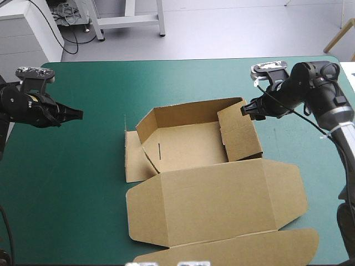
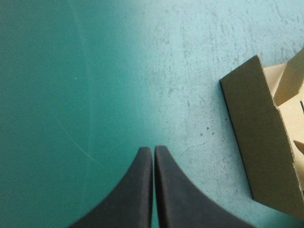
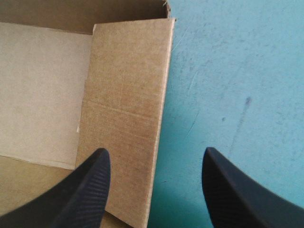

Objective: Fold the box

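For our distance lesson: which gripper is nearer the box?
Right. The right gripper hangs at the box, jaws open across its right wall's edge; the left gripper, jaws shut, hovers over the teal-green cover, well left of the box.

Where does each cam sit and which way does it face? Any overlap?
High view: above and behind the robot, facing forward and down on the teal-green table and box; left gripper and right gripper show.
Left wrist view: above that wrist, facing down at the table; own fingers shut.
Right wrist view: above that wrist, facing the box's side wall; own fingers open.
All three share the box.
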Controlling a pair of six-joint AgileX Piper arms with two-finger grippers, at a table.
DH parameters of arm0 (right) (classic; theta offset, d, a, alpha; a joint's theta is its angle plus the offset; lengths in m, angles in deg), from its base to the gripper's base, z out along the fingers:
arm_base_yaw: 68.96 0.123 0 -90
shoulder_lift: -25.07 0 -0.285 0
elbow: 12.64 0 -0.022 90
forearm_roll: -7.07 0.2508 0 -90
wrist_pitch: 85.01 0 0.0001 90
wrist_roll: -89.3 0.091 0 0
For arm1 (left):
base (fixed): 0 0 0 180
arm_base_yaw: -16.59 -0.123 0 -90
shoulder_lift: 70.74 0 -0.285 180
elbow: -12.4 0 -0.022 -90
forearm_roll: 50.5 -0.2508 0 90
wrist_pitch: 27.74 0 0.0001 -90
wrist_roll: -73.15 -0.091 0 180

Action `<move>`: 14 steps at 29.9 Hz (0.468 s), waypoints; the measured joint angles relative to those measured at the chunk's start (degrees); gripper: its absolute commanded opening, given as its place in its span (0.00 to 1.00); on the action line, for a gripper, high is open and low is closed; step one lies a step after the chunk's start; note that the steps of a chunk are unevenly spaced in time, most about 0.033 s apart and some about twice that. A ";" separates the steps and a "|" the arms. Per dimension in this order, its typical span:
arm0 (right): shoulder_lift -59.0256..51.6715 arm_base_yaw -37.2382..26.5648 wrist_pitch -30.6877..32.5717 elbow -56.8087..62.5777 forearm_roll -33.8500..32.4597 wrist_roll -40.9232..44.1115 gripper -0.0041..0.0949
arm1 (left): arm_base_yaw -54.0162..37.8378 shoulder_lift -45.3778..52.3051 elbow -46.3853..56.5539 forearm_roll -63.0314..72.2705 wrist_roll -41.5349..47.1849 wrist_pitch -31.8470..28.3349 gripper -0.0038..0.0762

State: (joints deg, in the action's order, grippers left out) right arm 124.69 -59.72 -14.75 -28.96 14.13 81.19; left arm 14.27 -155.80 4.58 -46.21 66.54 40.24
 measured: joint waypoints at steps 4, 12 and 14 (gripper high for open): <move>3.57 0.00 -0.63 0.50 0.34 -0.33 0.57 | 0.00 -0.14 0.00 0.50 0.00 0.80 0.04; 11.19 0.00 -0.65 0.50 0.72 -0.56 0.57 | 0.00 -0.14 0.00 0.74 0.00 3.31 0.04; 12.71 0.00 -0.65 0.50 1.51 -0.56 0.57 | 0.00 -0.14 0.00 0.74 0.00 3.46 0.04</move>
State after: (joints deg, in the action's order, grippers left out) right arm 137.39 -59.72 -15.40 -28.46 15.65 80.63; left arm 14.27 -155.93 4.58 -45.46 66.54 43.70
